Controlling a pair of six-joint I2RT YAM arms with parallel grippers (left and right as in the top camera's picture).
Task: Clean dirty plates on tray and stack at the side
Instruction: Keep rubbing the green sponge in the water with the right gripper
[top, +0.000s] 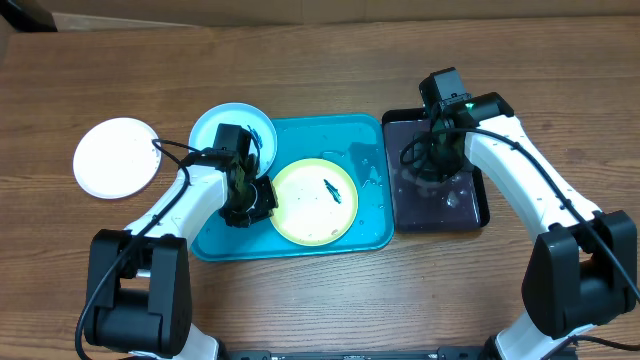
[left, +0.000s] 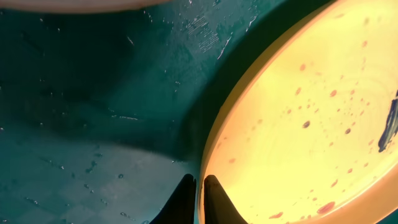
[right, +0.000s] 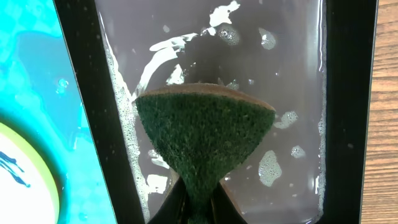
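The pale yellow plate (top: 315, 205) lies in the teal tray (top: 365, 140) with a dark-blue smear near its middle. My left gripper (top: 250, 197) is at its left rim; in the left wrist view the fingers (left: 198, 186) are pinched on the rim of the yellow plate (left: 298, 124). The light blue plate (top: 225, 125) rests on the tray's far left corner, partly hidden by my left arm. The white plate (top: 115, 157) lies on the table left of the tray. My right gripper (right: 199, 205) is shut on a green sponge (right: 205, 130) over the black tray.
The narrow black tray (top: 478, 215) stands right of the teal tray and holds soapy water (right: 292, 74). The teal tray's floor (left: 93, 93) is wet with droplets. Bare wooden table lies all around.
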